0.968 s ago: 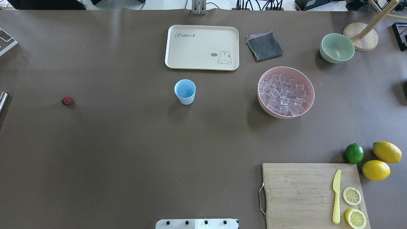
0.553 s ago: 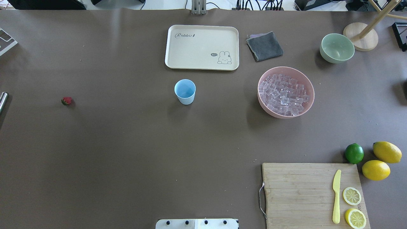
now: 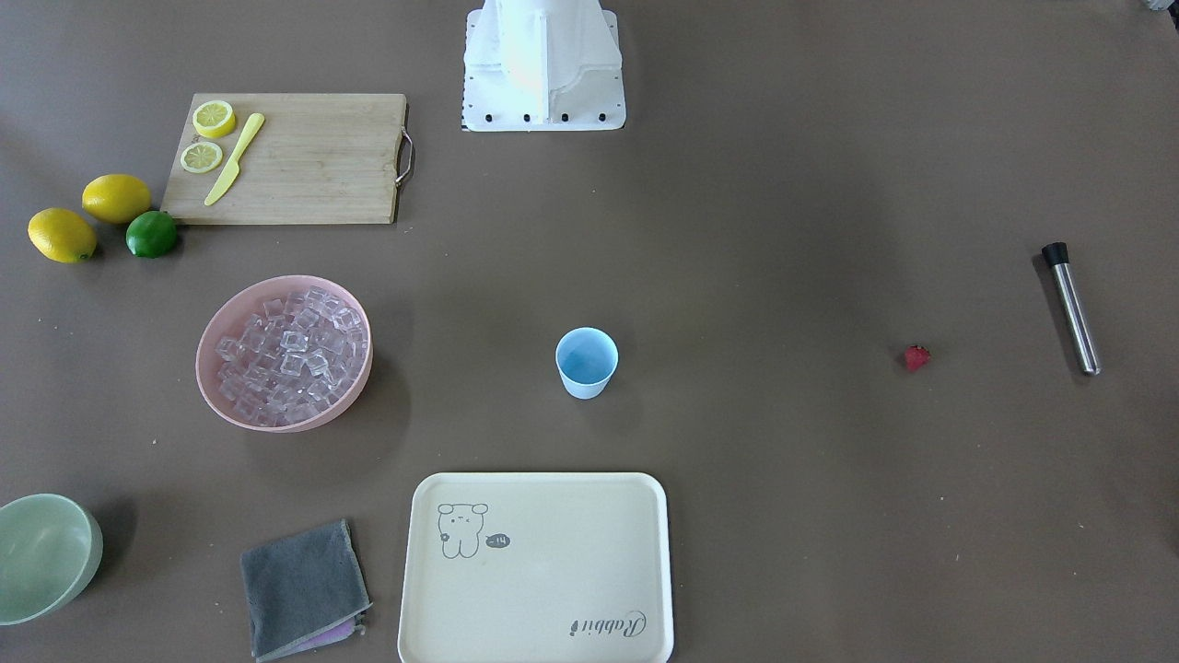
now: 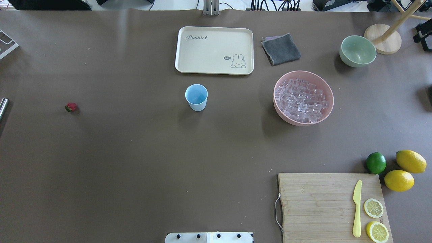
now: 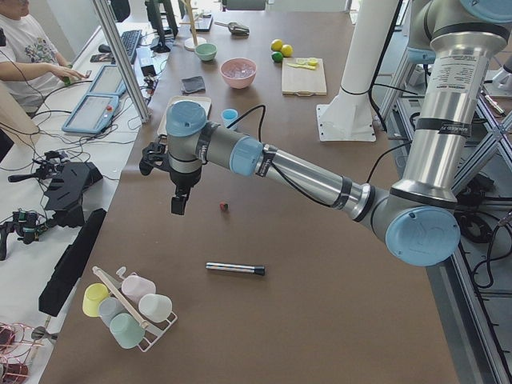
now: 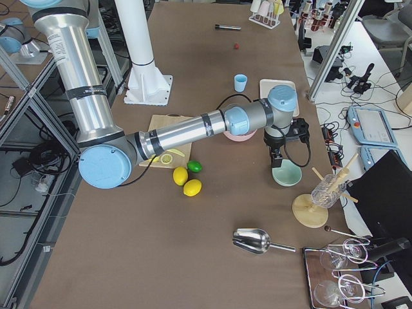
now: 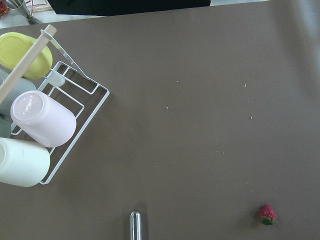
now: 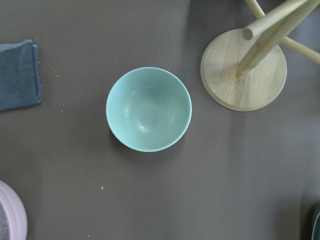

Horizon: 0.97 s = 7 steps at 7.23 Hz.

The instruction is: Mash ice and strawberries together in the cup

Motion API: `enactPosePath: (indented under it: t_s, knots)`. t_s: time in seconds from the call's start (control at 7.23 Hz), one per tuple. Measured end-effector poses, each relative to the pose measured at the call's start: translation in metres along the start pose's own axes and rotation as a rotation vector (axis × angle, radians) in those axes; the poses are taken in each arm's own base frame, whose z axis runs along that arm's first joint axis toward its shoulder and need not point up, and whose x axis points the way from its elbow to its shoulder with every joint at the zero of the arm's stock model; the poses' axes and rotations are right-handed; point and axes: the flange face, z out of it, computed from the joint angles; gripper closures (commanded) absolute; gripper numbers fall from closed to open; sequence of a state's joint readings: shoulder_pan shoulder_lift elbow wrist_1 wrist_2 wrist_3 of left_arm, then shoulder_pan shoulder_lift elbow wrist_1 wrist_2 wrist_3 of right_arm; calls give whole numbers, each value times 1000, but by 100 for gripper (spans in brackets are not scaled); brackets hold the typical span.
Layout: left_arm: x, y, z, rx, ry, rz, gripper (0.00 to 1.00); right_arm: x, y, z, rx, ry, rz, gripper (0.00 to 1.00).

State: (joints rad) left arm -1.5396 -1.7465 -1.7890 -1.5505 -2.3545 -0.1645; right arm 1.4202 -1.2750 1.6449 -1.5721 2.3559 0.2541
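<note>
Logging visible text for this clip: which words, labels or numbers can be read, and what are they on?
"Rabbit": printed in one corner of the cream tray.
Speech bubble beside the rabbit drawing on that tray: too small to read.
No other text is legible.

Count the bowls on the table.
2. The pink bowl, holding the ice, stands right of the cup; the pale green bowl sits empty beside the wooden stand.

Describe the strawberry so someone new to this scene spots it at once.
Find the cream rabbit tray at the far centre, with the light blue cup just on the robot's side of it. From the cup go far toward the robot's left: the strawberry lies alone there, short of a steel rod. It is the only small red thing.
</note>
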Motion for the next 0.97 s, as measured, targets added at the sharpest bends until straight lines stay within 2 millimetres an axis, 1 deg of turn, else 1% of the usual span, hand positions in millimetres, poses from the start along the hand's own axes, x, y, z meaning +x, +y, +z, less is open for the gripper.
enactPosePath:
  t_s: [0.14, 0.28, 0.41, 0.55, 0.69, 0.83, 0.97]
  knots:
    - [2, 1, -2, 3, 0, 3, 2, -29, -1, -5, 11, -25, -36, 1]
    - [2, 2, -1, 1, 0, 1, 2, -70, 2, -6, 15, -53, -72, 1]
    - [1, 2, 0, -3, 0, -2, 2, -114, 4, -1, 9, -77, -63, 1]
    - [0, 2, 2, -8, 1, -6, 2, -163, 6, 10, -3, -95, -42, 1]
    - [0, 3, 3, -11, 3, -8, 2, -213, 10, 28, 15, -98, -103, 1]
    - [0, 3, 4, -12, 4, -9, 2, -255, 21, 53, 64, -98, -205, 1]
    - [0, 3, 5, -13, 4, -9, 2, -286, 36, 79, 98, -99, -274, 1]
